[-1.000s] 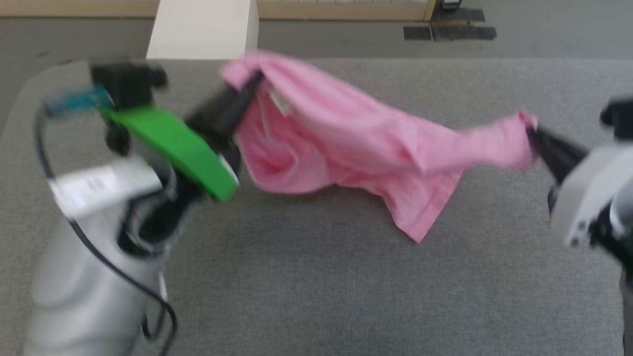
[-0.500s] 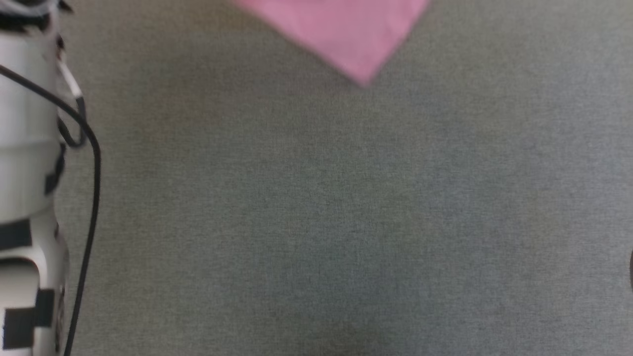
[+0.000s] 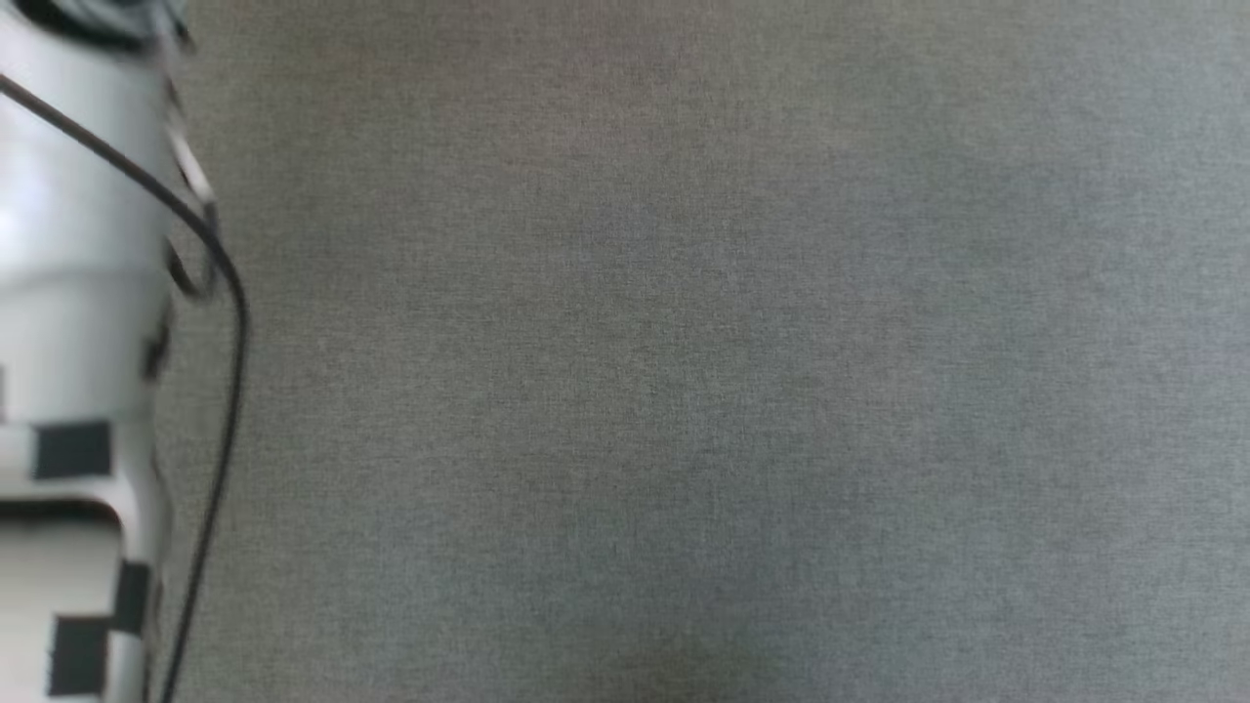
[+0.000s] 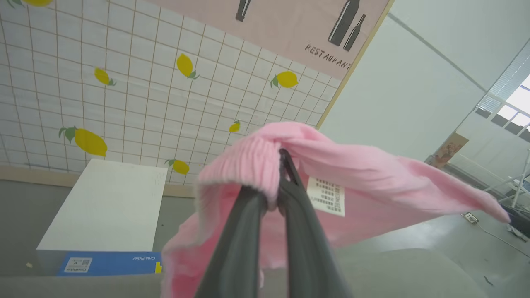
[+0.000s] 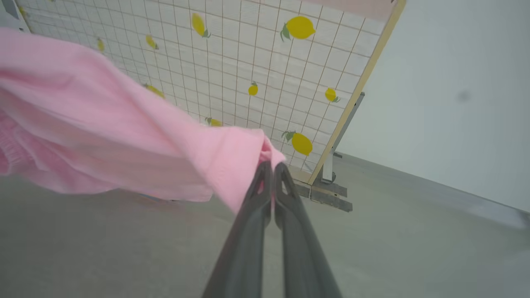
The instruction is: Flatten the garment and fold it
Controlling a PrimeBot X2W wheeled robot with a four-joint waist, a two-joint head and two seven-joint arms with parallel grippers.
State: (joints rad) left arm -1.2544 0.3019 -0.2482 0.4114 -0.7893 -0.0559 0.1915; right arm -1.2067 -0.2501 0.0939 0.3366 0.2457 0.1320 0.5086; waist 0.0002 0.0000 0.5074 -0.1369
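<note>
**Garment** (image 4: pixel 372 174): light pink, soft and wrinkled. It is lifted and strung between the two grippers. In the left wrist view a ribbed hem folds over the fingertips, and the cloth runs off to the right and tapers to a far corner. A fold hangs down on the left, beside the fingers. Whether that fold touches the grey surface below cannot be told.

**Label** (image 4: pixel 327 196): small, white and printed. It lies on the garment just right of the left gripper's fingers.

**Left gripper** (image 4: pixel 276 182): the jaws are pinched on the ribbed hem. One fingertip shows above the cloth; the other is buried under it.

**Right gripper** (image 5: pixel 272 167): the jaws are pressed together on a corner of the garment (image 5: pixel 124 132). A little cloth pokes out past the tips. The rest of the garment sweeps away to the left of that view, above the grey surface.

**Tabletop** (image 3: pixel 684 391): grey woven cover, seen from the head view.

**Forearm** (image 3: pixel 68 293): pale, with dark patches, at the left edge of the head view. A black cable (image 3: pixel 229 322) loops down beside it.

**White box** (image 4: pixel 107 203): stands beyond the garment and has a blue sticker on its near side.

**Wall panel** (image 4: pixel 145 103): white grid tiles with yellow lemons, behind the box. Above it is a pink poster (image 4: pixel 290 25) showing bottle shapes.
</note>
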